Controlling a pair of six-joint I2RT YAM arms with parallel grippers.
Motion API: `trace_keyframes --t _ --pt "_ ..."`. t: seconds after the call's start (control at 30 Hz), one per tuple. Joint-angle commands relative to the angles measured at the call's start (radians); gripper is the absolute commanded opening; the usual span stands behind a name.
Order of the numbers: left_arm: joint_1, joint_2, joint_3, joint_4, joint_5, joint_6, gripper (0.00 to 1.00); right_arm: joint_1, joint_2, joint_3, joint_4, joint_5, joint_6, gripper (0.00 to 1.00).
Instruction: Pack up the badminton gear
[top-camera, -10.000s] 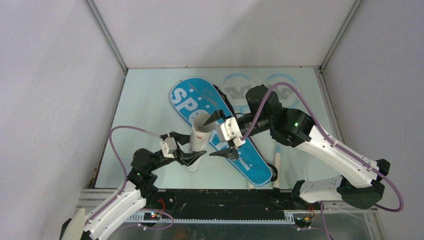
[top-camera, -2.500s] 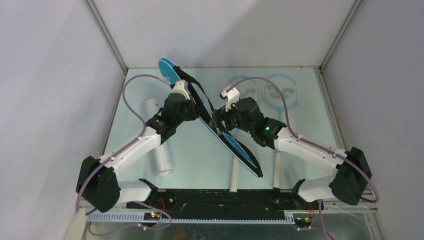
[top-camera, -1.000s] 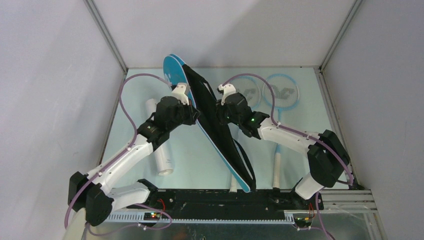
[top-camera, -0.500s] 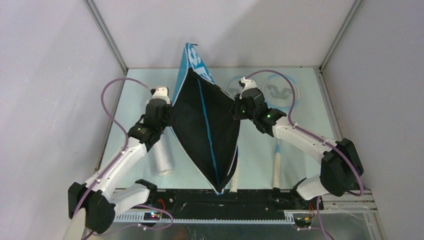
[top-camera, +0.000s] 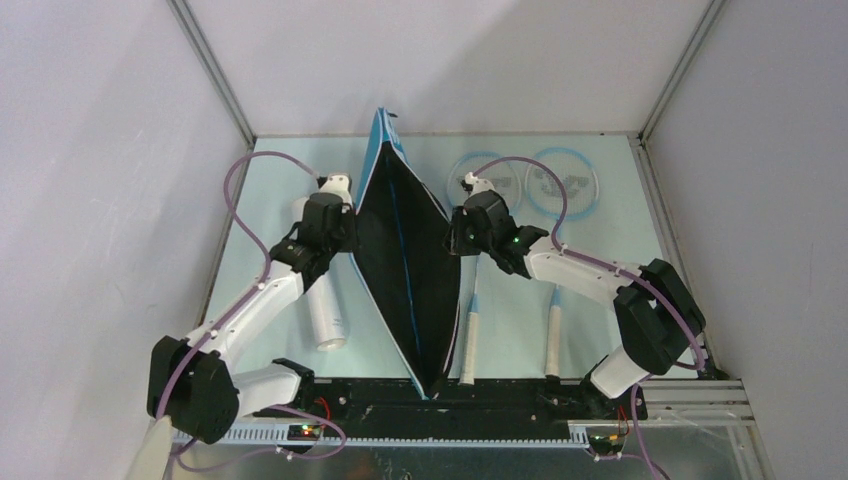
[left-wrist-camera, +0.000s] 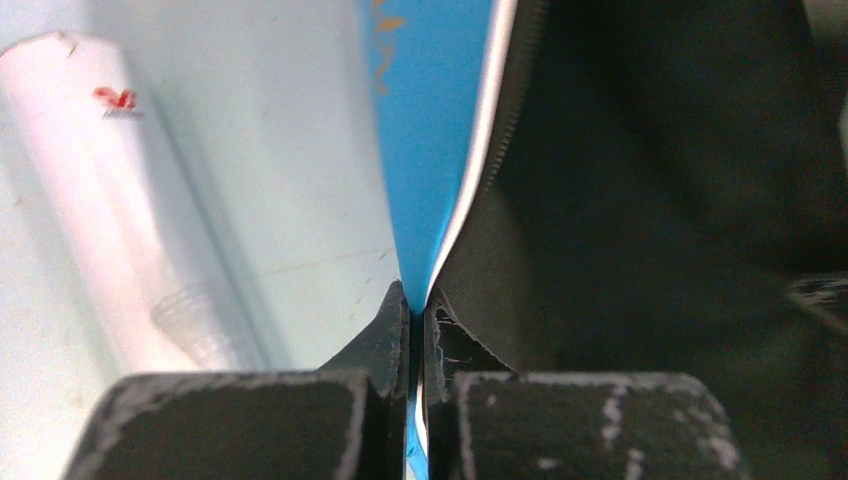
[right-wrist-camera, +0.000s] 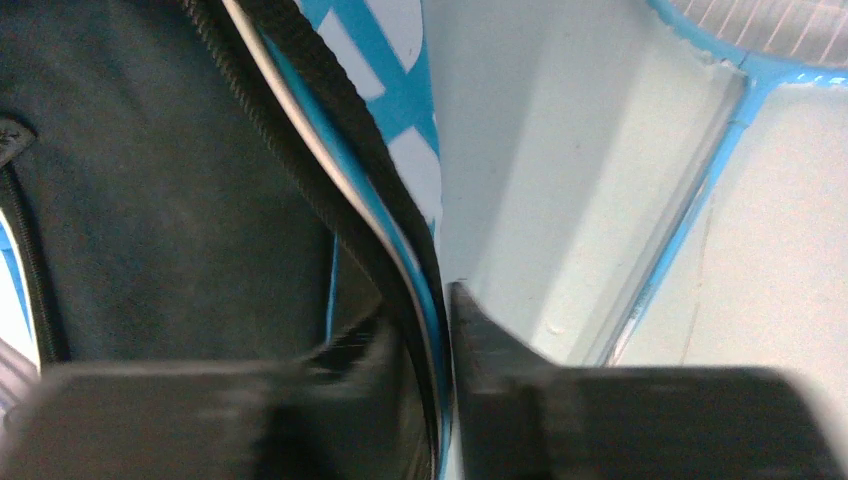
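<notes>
The left gripper (left-wrist-camera: 412, 312) is clenched on one edge of the bag (top-camera: 405, 270) and the right gripper (right-wrist-camera: 440, 305) on the opposite edge. Together they hold its mouth spread wide, with the bag raised over the middle of the surface (top-camera: 610, 270). Nothing looks packed yet: both rackets (top-camera: 560, 185) lie flat to its right and the tube (top-camera: 326, 318) to its left, so all must go in.

A pale green table (top-camera: 620, 250) sits enclosed by plain grey-white walls (top-camera: 110, 150).
</notes>
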Motion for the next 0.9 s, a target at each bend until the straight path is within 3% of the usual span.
trace_keyframes --t 0.0,0.13,0.23,0.3,0.5,0.67,0.87 --pt "0.009 0.006 0.100 0.153 0.117 0.020 0.00 0.002 -0.031 0.052 0.072 -0.007 -0.072 0.51" --pt "0.008 0.047 0.156 0.134 0.131 0.038 0.00 0.013 -0.085 0.094 0.074 -0.040 -0.221 0.71" --pt "0.008 0.074 0.179 0.134 0.139 0.052 0.00 0.008 -0.166 0.094 0.039 0.047 -0.244 0.93" --pt "0.008 0.090 0.192 0.137 0.140 0.064 0.00 -0.016 -0.213 0.074 0.011 0.106 -0.252 0.99" --pt "0.008 0.137 0.237 0.146 0.222 0.127 0.00 -0.183 -0.366 -0.088 -0.096 0.196 -0.167 0.99" --pt "0.010 0.188 0.275 0.157 0.301 0.221 0.00 -0.355 -0.478 -0.257 -0.195 0.173 -0.091 0.99" --pt "0.013 0.293 0.390 0.095 0.380 0.330 0.00 -0.573 -0.449 -0.357 -0.275 0.116 -0.063 0.97"
